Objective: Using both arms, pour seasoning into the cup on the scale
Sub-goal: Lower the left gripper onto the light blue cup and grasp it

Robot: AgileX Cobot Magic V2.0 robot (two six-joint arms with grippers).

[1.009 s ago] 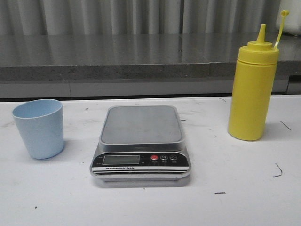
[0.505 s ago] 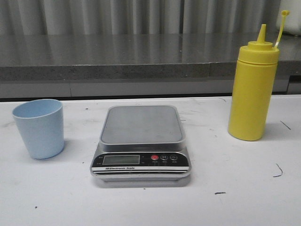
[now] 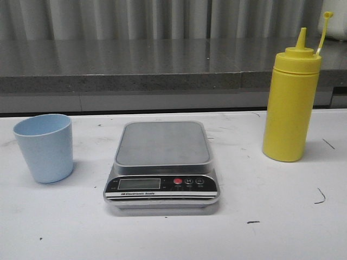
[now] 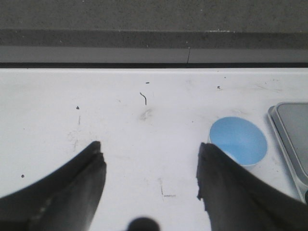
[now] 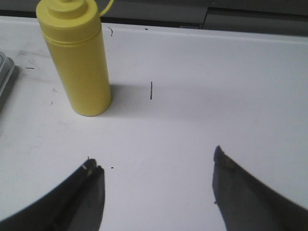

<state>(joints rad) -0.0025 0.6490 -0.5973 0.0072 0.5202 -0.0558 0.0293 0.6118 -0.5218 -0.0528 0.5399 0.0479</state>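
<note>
The pale blue cup (image 3: 44, 147) stands upright on the white table, left of the scale (image 3: 162, 165), whose steel platform is bare. The yellow seasoning bottle (image 3: 291, 103) stands upright to the scale's right, its cap hanging off the tether. Neither arm shows in the front view. In the left wrist view my left gripper (image 4: 149, 147) is open over bare table, and the cup (image 4: 238, 140) lies just beyond its one fingertip, beside the scale's corner (image 4: 291, 132). My right gripper (image 5: 153, 161) is open too, with the bottle (image 5: 77, 57) standing ahead and off to one side of it.
A grey stone ledge (image 3: 162, 67) runs along the back of the table. Small dark marks (image 3: 320, 197) dot the white tabletop (image 3: 260, 238) around the scale.
</note>
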